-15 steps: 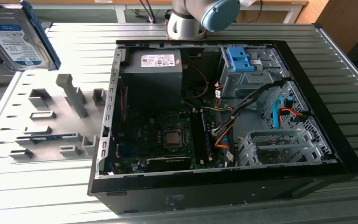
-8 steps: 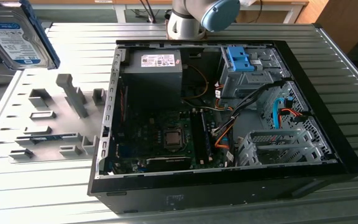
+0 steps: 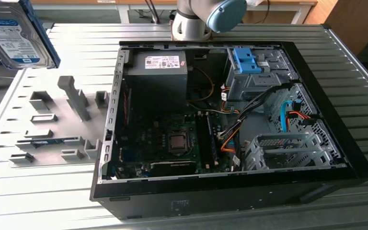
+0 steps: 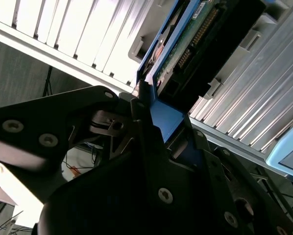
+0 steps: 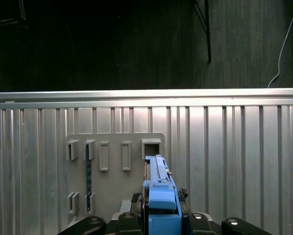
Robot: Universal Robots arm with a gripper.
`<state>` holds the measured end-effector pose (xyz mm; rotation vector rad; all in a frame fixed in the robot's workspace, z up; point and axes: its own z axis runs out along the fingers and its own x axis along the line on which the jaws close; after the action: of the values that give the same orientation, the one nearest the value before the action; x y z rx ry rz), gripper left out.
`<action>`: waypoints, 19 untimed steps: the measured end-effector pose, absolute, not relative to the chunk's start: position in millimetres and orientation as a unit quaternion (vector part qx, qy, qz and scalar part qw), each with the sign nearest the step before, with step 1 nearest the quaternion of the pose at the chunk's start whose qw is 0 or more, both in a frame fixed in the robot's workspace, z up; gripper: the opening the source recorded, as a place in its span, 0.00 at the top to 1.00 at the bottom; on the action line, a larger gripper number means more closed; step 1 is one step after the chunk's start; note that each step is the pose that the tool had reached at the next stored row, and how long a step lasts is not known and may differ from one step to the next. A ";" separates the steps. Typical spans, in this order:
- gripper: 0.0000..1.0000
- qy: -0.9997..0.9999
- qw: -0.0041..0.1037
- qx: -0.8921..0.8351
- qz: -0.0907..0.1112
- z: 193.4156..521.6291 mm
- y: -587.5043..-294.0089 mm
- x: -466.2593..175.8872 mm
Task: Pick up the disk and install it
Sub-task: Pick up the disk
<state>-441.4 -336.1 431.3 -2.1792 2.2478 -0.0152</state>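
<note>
Disk installation, lift phase. The claw (image 4: 168,127) is clamped on the blue carrier bracket at one end of the disk (image 4: 205,39); in the second wrist view a dark finger (image 4: 142,115) presses each side of the bracket. In the first wrist view the disk (image 5: 158,188) shows edge-on, rising out of the claw (image 5: 160,208) above the grey fixture plate (image 5: 112,191), clear of its slots. In the exterior view the disk (image 3: 15,33) hangs in the air at the upper corner on the exterior view's left. It is tilted, its white-and-blue label faces the camera, and it is well apart from the open computer case (image 3: 235,196).

The case lies on its side on the ribbed metal bench (image 3: 75,48), just beside the fixture plate (image 3: 56,158). Inside it are the power-supply box (image 3: 158,76), the motherboard (image 3: 165,143) and a grey drive cage (image 3: 254,84) topped by a blue clip (image 3: 247,60). The arm (image 3: 197,19) stands behind the case at the bench's far edge. A narrow circuit-board strip (image 5: 88,176) stands in one slot of the plate.
</note>
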 end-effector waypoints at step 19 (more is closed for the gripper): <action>0.64 0.718 0.005 -0.696 -0.005 459.5 -336.1 -441.4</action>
<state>-441.4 -336.1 459.5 -2.1791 2.2478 -0.0152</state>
